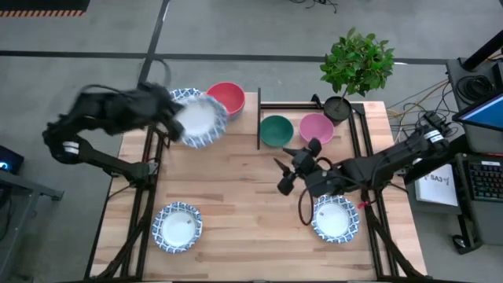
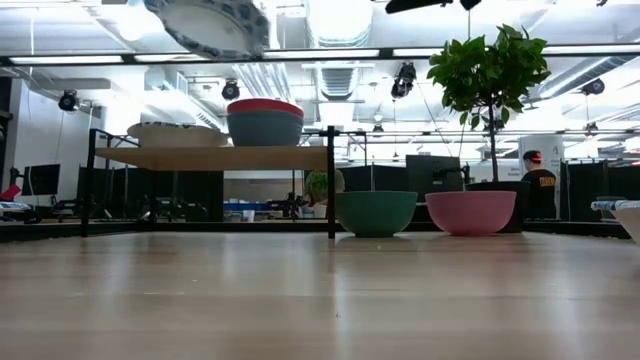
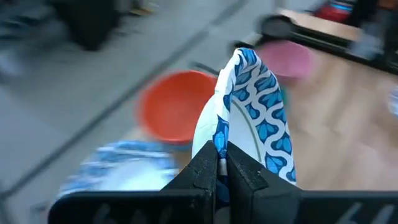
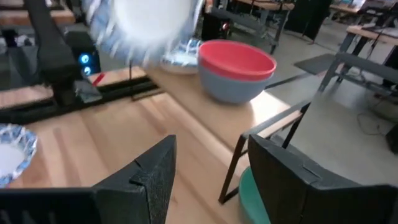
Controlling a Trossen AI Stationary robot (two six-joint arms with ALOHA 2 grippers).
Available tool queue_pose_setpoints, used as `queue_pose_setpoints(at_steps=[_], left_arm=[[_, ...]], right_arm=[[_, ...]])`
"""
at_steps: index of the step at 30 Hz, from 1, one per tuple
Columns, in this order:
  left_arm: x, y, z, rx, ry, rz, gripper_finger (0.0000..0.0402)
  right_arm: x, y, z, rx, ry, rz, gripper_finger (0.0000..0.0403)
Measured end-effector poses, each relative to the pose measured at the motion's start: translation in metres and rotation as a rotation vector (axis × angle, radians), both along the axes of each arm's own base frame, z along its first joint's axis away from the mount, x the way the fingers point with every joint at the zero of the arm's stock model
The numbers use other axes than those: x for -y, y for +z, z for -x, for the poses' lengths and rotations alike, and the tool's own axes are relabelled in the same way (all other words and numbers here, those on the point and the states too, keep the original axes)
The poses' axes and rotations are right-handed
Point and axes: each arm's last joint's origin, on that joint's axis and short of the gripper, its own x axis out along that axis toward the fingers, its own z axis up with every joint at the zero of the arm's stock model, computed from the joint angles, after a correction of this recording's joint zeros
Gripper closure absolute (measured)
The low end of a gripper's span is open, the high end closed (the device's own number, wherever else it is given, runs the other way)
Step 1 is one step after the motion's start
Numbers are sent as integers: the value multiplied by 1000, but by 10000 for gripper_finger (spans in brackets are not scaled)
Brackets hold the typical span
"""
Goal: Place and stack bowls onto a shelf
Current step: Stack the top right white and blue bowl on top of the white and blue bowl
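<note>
**Above the shelf: a patterned bowl carried in by its rim**

Between the left gripper's (image 3: 217, 168) fingers, which are pressed together, you see the rim of a white bowl with blue pattern (image 3: 255, 118). The pinch is on the edge only, so the bowl hangs tilted and shows you its side. I think this grip is chosen because a shallow bowl gives no other place to hold.

From the shelf (image 1: 236, 114) as landmark: the carried bowl (image 1: 198, 119) is over the shelf's left part, and another patterned bowl (image 1: 182, 96) lies under it on the board, so you probably stack here. The red bowl (image 1: 225, 97) sits on the shelf's right part, nested in a blue bowl (image 2: 265, 128) that the low view and the right wrist view show well.

The right gripper (image 1: 302, 157) has its jaws part open and holds nothing. It waits in front of the shelf's right end, near the green bowl (image 1: 277, 130) and pink bowl (image 1: 317, 128), which stand on the tabletop beside the shelf. Two more patterned bowls, one (image 1: 177, 226) and the other (image 1: 335, 218), rest far from the shelf at the front.

The left arm is blurred, but you can tell that the carried bowl is high over the lower one. In the low view the carried bowl (image 2: 210, 25) is cut at the top edge. The plant (image 1: 357, 63) stands behind the pink bowl.
</note>
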Motion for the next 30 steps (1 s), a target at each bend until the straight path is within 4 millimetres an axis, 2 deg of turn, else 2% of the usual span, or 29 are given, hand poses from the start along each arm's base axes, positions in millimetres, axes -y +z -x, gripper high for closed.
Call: queue_pose_setpoints(at_steps=[3, 6, 11, 16, 22, 26, 30], left_arm=[[-5, 23, 28, 35, 128, -79, 402], [-11, 36, 50, 70, 234, -113, 401], [-25, 35, 67, 12, 395, -124, 401], [-50, 11, 55, -149, 494, -98, 401], [-93, -15, 28, -195, 376, 26, 401], [-117, -24, 28, -254, 426, 63, 401], [-130, -31, 31, -273, 412, 145, 401]], right_arm=[[-7, -10, 0, -17, 13, -11, 213], [-12, -21, -2, -35, 15, -17, 213], [-13, -23, -4, -36, 14, -17, 213], [-12, -21, -3, -30, 14, -19, 213], [-13, -23, -4, -32, 13, -19, 213], [-12, -26, -3, -36, 11, -20, 213], [-12, -26, -4, -28, 10, -23, 213]])
